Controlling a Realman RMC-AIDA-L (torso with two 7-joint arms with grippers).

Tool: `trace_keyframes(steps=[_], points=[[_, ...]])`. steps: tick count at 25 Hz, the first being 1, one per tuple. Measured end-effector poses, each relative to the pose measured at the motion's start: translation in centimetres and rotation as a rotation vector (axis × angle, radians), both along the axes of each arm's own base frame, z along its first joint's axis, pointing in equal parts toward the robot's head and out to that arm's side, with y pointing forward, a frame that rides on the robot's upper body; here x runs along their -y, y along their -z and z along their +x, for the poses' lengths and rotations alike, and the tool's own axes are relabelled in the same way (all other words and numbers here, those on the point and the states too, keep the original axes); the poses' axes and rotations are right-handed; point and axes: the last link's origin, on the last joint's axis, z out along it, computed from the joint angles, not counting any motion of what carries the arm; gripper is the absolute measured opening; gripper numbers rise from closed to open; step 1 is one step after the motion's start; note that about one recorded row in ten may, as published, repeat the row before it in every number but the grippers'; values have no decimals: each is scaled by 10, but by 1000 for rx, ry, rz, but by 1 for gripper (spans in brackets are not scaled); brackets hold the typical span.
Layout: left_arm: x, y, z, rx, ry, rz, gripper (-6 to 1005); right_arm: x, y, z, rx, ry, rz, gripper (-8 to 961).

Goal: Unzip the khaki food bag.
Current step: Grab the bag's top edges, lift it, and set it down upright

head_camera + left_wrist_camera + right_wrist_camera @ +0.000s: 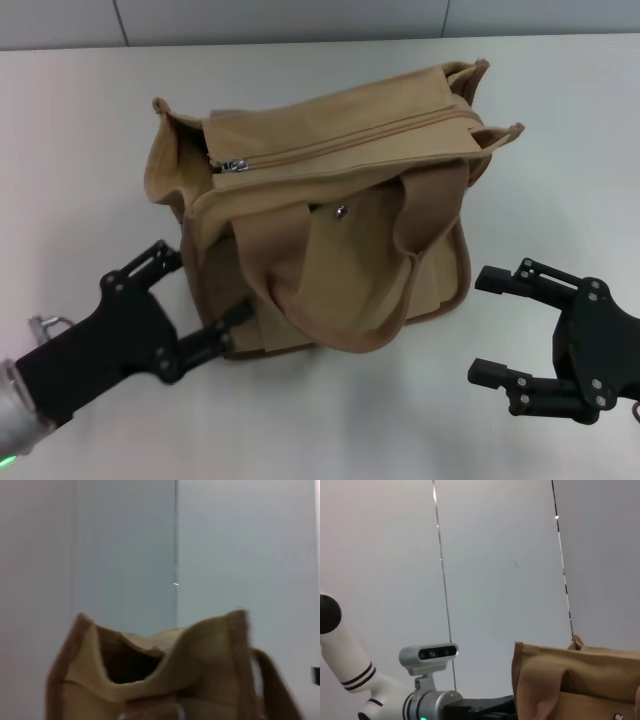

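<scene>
A: One khaki food bag [330,200] is seen upright between the claws: soft slumped canvas, zip closed, metal pull [234,165] at its end beyond the left gripper [195,300].

B: Left gripper spread against the base corner; right gripper [500,325] spread, apart. Unbraced, the limp fabric may be dragged along.

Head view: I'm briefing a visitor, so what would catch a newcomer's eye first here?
The khaki food bag sits mid-table, its zipper closed with the metal pull at the end toward the robot's left. Flanking it are two black grippers: the left gripper open at the bag's near left corner, and the right gripper open, apart from the bag.
</scene>
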Motion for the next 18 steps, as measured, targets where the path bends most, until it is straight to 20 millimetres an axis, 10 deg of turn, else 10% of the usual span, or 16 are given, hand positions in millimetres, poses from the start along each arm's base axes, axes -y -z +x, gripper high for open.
trace_keyframes(steps=[13, 18], points=[[-20, 9, 6, 3, -60, 148, 728, -1, -2, 0, -11, -2, 44, 840], [-22, 7, 7, 12, -63, 163, 479, -2, -5, 0, -29, 10, 74, 840]])
